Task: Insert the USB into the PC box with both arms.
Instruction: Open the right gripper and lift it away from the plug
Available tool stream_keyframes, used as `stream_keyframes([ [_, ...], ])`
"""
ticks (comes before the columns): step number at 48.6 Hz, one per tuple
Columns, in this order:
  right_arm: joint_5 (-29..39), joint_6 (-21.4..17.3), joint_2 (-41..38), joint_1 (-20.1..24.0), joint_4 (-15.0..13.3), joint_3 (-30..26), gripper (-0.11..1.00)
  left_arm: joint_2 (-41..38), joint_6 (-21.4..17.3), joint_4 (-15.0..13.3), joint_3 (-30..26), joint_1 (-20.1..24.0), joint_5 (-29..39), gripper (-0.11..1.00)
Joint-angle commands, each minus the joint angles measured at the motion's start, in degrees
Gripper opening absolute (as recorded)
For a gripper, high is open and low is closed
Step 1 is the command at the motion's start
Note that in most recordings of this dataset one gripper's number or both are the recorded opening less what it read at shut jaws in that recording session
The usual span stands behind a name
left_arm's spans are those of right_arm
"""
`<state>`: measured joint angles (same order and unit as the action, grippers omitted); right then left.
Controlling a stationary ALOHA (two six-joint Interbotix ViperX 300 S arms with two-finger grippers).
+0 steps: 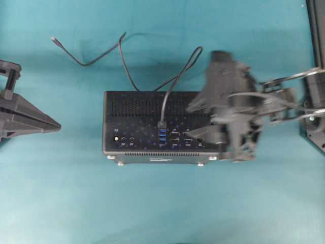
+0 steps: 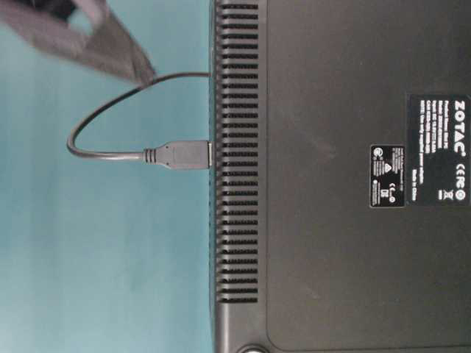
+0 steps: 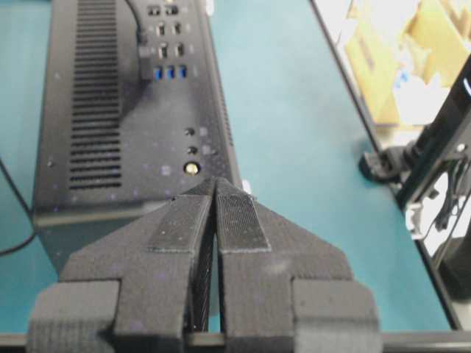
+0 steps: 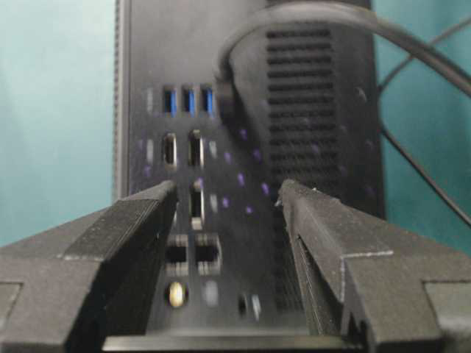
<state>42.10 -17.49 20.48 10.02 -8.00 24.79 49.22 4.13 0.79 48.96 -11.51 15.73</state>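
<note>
The black PC box [image 1: 137,109] lies in the middle of the teal table with its port face up. The USB [image 1: 162,124] stands plugged into the column of blue ports, and its thin black cable [image 1: 172,84] loops away to the far side. The table-level view shows the USB [image 2: 184,154] seated against the PC box [image 2: 331,220]. My right gripper [image 1: 201,120] hovers open over the box's right end, apart from the plug. Its wrist view shows open fingers [image 4: 140,220] above the ports and the USB [image 4: 224,92] ahead. My left gripper [image 1: 57,125] is shut and empty, left of the box [image 3: 132,110].
The cable's other, slimmer plug [image 1: 54,39] lies at the far left of the table. A black frame post [image 1: 317,30] stands at the right edge. A blurred part of the right gripper [image 2: 96,40] shows at the top left of the table-level view.
</note>
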Motion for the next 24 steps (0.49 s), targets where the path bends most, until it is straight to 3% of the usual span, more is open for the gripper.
stream_keyframes([
  [1, -0.1, -0.4, 3.3, 0.0, -0.2, 0.4, 0.64, 0.6, -0.1, 0.1, -0.7, -0.3, -0.8, 0.0],
  [24, -3.4, -0.5, 15.9, 0.0, -0.3, 10.7, 0.64, 1.1, 0.0, 0.1, 0.8, -0.3, -0.8, 0.0],
])
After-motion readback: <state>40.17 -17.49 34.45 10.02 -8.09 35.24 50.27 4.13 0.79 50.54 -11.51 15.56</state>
